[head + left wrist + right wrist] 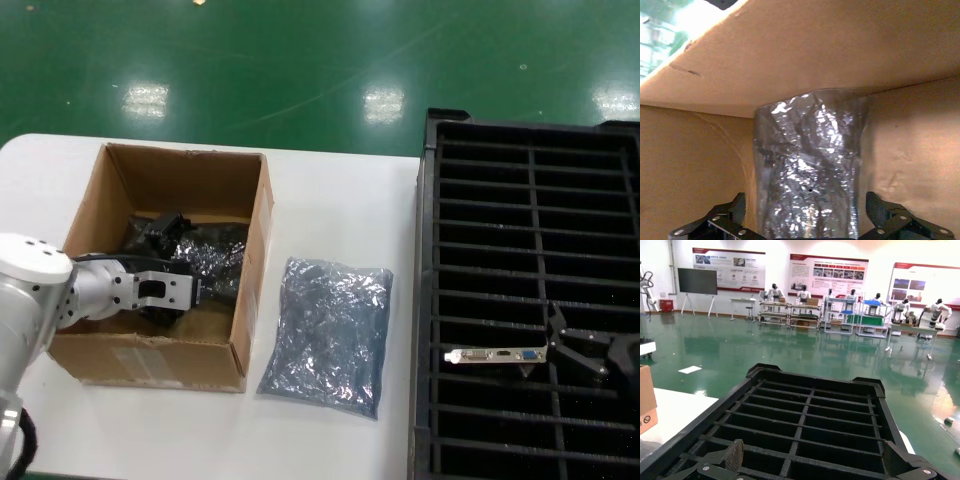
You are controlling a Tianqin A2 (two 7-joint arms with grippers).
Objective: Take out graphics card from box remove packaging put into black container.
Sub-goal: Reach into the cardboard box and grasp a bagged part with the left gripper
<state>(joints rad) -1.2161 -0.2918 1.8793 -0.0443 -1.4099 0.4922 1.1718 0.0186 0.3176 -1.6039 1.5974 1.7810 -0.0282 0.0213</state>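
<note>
The left pincer (205, 292) is inside the brown corrugated cardboard box (255, 262). Its jaws stand spread on either side of a crinkly, shiny grey anti-static bag (810, 170), not yet closed. The bagged item is probably rigid inside a slippery film: grip across the firm body, not the loose edge. An emptied blue-grey bag (328, 335) lies on the white tabletop (330, 190). The right pincer (572, 348) hangs over the black ribbed plastic container (425, 300), beside a bare graphics card (497, 354) with a silver bracket; it is open and does not grip the card.

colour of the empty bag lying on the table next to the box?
Translucent grey-blue, crinkly and shiny. The bag shows best in the head view.
</note>
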